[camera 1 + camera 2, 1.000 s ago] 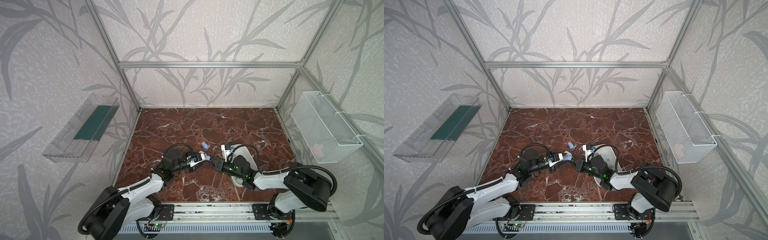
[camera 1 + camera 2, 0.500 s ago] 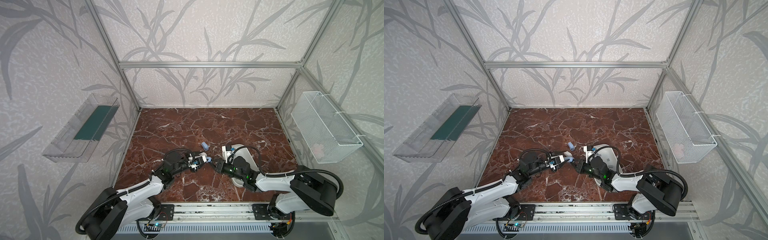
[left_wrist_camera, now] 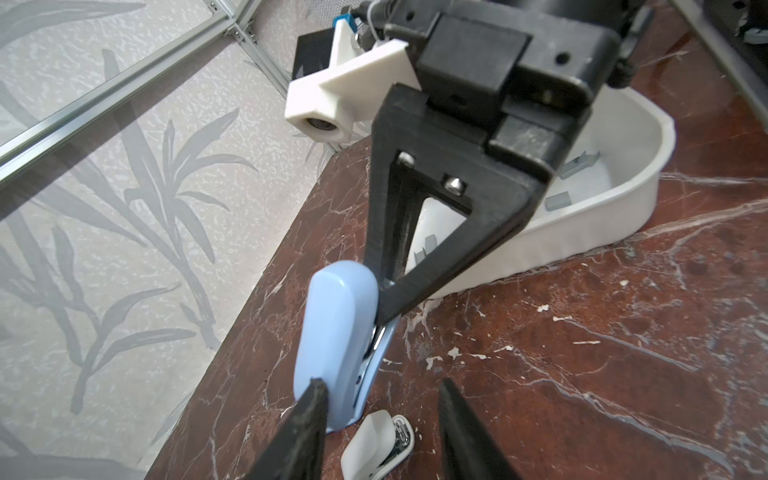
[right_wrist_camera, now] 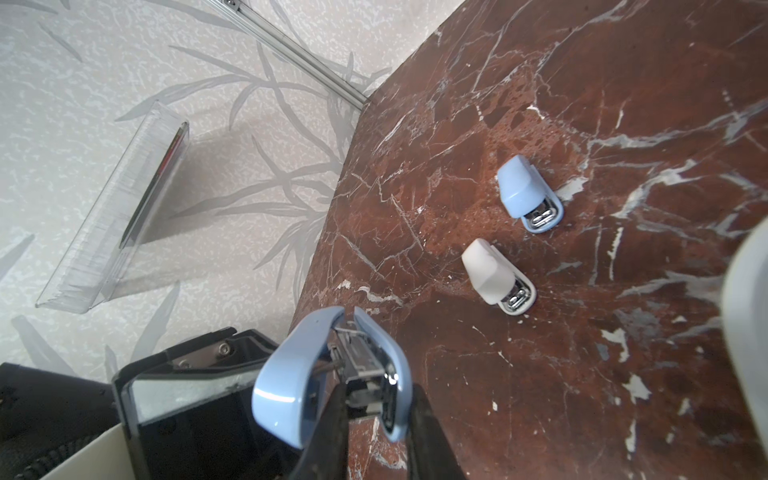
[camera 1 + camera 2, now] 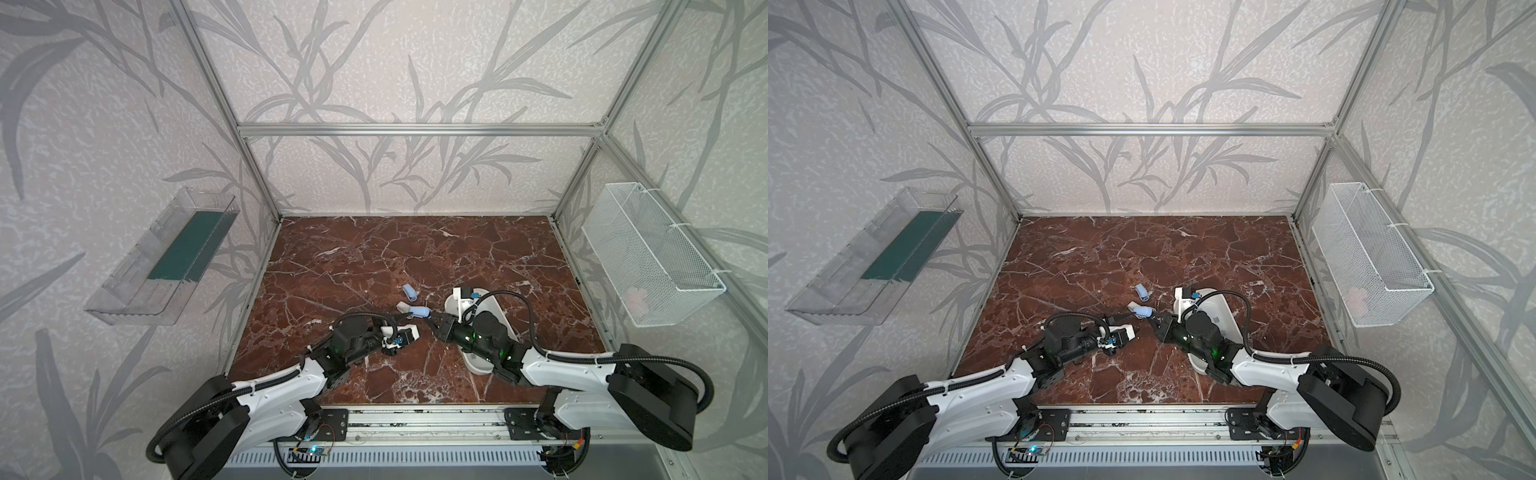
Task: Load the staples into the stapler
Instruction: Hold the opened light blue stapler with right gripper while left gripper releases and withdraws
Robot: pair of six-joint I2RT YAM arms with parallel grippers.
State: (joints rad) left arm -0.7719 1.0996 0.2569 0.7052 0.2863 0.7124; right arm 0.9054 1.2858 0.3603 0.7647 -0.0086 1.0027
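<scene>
While the right hand (image 4: 374, 401) clamped the blue stapler (image 4: 286, 386), the cover stood swung away from the base. The metal magazine (image 4: 361, 365) showed between them, facing the right wrist camera.

Left hand (image 3: 380, 399): fingers moderately apart, nothing between them. 1 fingertip (image 3: 309, 411) sat at the stapler's end farther from the right hand; touching or just short, could not tell. No strip seen in either hand.

Location of the staples (image 3: 579, 163): several grey strips lay loose in the white tray (image 3: 660, 137) behind the right hand, well apart from the left hand.

Another blue stapler (image 4: 517, 189) and a white stapler (image 4: 488, 274) lay shut on the bench (image 4: 582, 374) ahead of the right hand, near each other.

Judged step: stapler opened and presented for loading; no staples fetched yet.

Next move, as I read it: the left hand must reach past the right hand to the tray and pinch 1 thin strip by its sides. It must then line the strip up with the magazine channel. The right hand needs to hold the stapler steady and open.
</scene>
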